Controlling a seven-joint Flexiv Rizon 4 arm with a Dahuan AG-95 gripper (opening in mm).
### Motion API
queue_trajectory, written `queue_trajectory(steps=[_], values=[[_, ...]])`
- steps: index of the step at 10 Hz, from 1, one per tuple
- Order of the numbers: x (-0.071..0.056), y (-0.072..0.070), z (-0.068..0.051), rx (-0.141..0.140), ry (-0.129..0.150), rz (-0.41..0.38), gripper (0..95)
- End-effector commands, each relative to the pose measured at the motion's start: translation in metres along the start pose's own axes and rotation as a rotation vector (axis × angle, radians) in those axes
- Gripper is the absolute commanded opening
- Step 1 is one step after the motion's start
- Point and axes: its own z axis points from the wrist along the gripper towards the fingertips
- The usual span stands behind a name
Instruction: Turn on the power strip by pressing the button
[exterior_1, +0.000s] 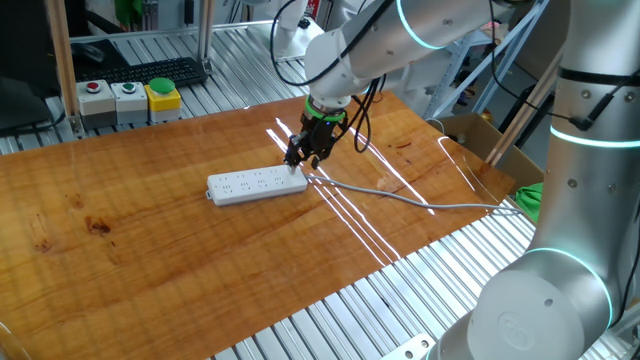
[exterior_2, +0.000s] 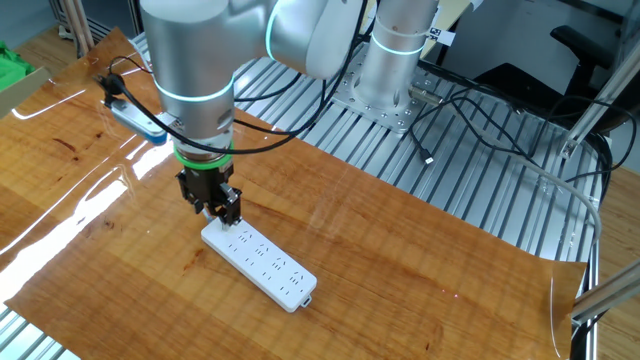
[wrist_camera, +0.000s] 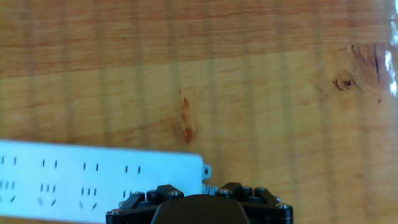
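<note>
White power strip (wrist_camera: 93, 180) lies flat on the wooden desk (exterior_1: 150, 270); my gripper (exterior_1: 304, 153) hangs over its cable end. Jaws' state: about half open. Step in hand: pressing the button, hidden beneath me. Next: a lift up off the strip.

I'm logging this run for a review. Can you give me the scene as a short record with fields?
surface: wooden table
power strip: white power strip lying flat, sockets up
cable: grey cable leaving the strip's end under the gripper
gripper: gripper low over the strip's cable end
finger state: about half open
button: not discernible
background: pushbutton boxes beyond the table's far edge
</note>
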Motion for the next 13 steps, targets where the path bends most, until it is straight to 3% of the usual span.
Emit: queue_trajectory(steps=[1,7,12,13], values=[[-0.0019,-0.0005,-0.0018,-0.010,0.004,0.004,76.0],[-0.0025,-0.0007,-0.0039,-0.022,0.036,0.042,76.0],[-0.0023,-0.0007,-0.0030,0.002,0.047,0.062,76.0],[-0.0023,-0.0007,-0.0030,0.019,0.045,0.059,76.0]])
